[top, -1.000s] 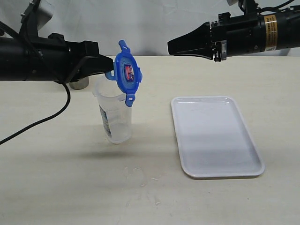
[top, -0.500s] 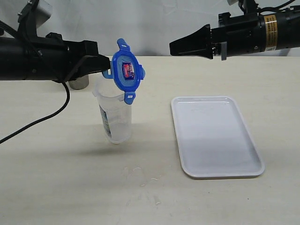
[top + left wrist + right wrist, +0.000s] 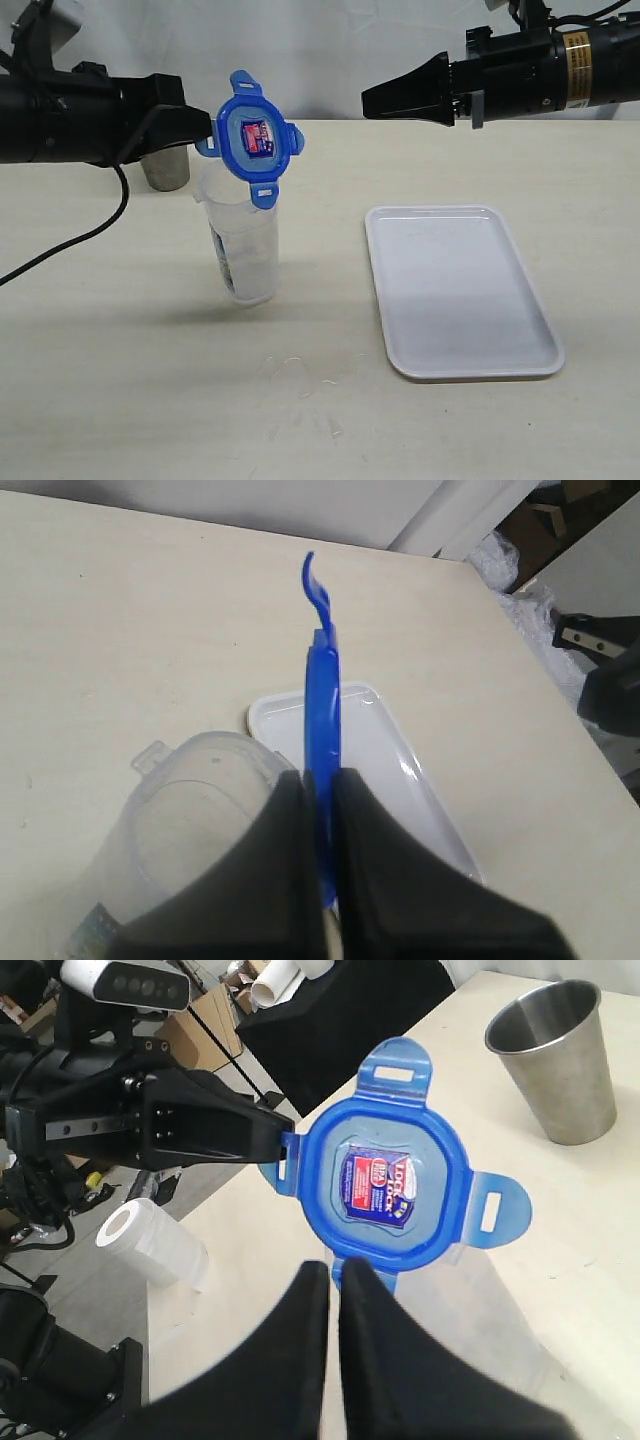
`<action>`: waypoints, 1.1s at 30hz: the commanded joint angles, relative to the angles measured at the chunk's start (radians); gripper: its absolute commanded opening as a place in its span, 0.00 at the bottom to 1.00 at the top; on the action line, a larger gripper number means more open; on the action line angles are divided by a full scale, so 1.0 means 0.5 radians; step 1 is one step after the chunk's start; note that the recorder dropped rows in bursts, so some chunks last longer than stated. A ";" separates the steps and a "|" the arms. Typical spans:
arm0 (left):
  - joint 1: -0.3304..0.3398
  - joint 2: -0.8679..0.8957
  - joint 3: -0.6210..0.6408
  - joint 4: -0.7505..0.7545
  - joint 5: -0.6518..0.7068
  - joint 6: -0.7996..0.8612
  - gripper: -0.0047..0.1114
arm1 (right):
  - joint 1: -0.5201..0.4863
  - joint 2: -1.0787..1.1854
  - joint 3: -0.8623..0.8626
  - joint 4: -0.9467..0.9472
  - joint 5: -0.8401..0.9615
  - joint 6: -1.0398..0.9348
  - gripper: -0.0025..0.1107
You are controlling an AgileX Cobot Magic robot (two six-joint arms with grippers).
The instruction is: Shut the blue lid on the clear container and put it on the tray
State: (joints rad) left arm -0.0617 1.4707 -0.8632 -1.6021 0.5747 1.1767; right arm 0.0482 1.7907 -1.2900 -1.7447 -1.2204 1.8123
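My left gripper (image 3: pixel 208 136) is shut on one flap of the blue lid (image 3: pixel 250 137). It holds the lid on edge, just above the mouth of the clear container (image 3: pixel 246 252), with the sticker face turned outward. In the left wrist view the lid (image 3: pixel 320 670) stands edge-on between the fingers of the gripper (image 3: pixel 320 777), with the container (image 3: pixel 190 815) below. The white tray (image 3: pixel 456 352) lies flat to the right. My right gripper (image 3: pixel 368 101) hangs shut and empty in the air above the tray's far end. Its tips (image 3: pixel 335 1266) point at the lid (image 3: pixel 400 1175).
A grey metal cup (image 3: pixel 165 171) stands behind the left arm, near the container; it is also in the right wrist view (image 3: pixel 556 1058). A black cable (image 3: pixel 70 252) from the left arm trails over the table. A white roll (image 3: pixel 150 1240) lies off the table.
The left gripper has carried the lid a little left and up, turning it. The right gripper's jaws have shut.
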 commanded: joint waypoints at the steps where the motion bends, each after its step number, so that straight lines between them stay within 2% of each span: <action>1: 0.010 -0.006 0.002 0.006 0.006 0.009 0.04 | 0.001 -0.001 0.021 0.001 -0.001 -0.028 0.06; 11: 0.010 -0.006 0.002 0.249 0.035 -0.111 0.04 | 0.006 -0.001 0.025 0.001 -0.001 0.009 0.06; 14: 0.010 -0.006 0.002 0.249 0.035 -0.115 0.04 | 0.113 -0.005 0.025 0.001 -0.001 0.009 0.06; 17: 0.010 -0.006 0.002 0.249 -0.023 -0.115 0.04 | 0.382 -0.005 0.025 0.001 0.244 0.033 0.06; 21: 0.010 -0.006 0.002 0.249 -0.094 -0.119 0.04 | 0.583 -0.005 0.036 0.001 0.601 0.014 0.06; 25: 0.010 -0.006 0.002 0.258 -0.094 -0.119 0.04 | 0.656 -0.005 0.056 0.001 0.836 -0.008 0.06; 29: 0.010 -0.006 0.002 0.267 -0.094 -0.119 0.04 | 0.678 -0.005 0.056 0.001 0.890 -0.027 0.06; 33: 0.010 -0.006 0.002 0.400 -0.085 -0.216 0.04 | 0.678 -0.005 0.073 0.001 0.960 -0.027 0.06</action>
State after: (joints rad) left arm -0.0593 1.4707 -0.8632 -1.4413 0.5371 1.1031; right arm 0.3852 1.7907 -1.2663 -1.7447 -0.7730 1.8134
